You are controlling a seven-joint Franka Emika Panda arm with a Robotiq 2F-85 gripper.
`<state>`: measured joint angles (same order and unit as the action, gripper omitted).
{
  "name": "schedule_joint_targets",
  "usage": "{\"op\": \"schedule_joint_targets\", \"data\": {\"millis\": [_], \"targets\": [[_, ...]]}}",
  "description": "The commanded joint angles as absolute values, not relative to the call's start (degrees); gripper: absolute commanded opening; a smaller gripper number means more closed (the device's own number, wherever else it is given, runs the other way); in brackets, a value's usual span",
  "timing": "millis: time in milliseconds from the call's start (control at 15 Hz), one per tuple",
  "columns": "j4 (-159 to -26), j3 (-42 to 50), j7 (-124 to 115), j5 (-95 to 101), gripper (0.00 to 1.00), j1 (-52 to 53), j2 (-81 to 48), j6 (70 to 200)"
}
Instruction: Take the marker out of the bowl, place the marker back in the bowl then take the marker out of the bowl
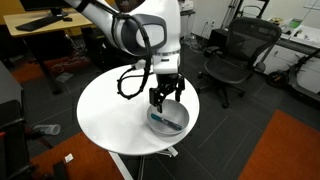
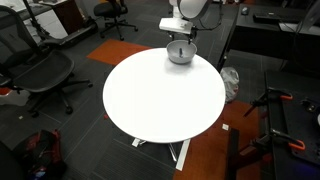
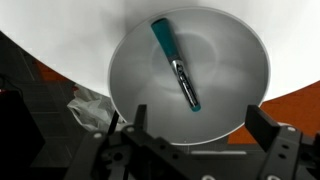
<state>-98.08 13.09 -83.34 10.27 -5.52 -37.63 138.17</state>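
White desk, office bkgd: hand wide open, empty, over bowl; marker lies diagonal, so misaligned close prob skids it.

The bowl looks like smooth, matt grey plastic, the marker glossy teal plastic, the table matt white.

Marker lay diagonally inside bowl, teal end top-left. Bowl sat on white table. Gripper at frame bottom, jaws spread wide.
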Motion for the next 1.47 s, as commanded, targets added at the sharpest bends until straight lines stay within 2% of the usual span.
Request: {"op": "schedule_joint_targets", "data": {"millis": [0,800,1333,1400], "targets": [[-94.2,13.9,-81.3,8.2,1.00,-5.4,-41.1,137.6],[-88.6,14.1,-79.0,5.1,1.00,-6.4,-47.9,136.8],[-89.8,14.8,-78.9,4.5,1.00,-6.5,-48.7,137.3],[-89.8,14.9,-79.0,4.5,0.95,-6.4,-48.9,137.3]]}}
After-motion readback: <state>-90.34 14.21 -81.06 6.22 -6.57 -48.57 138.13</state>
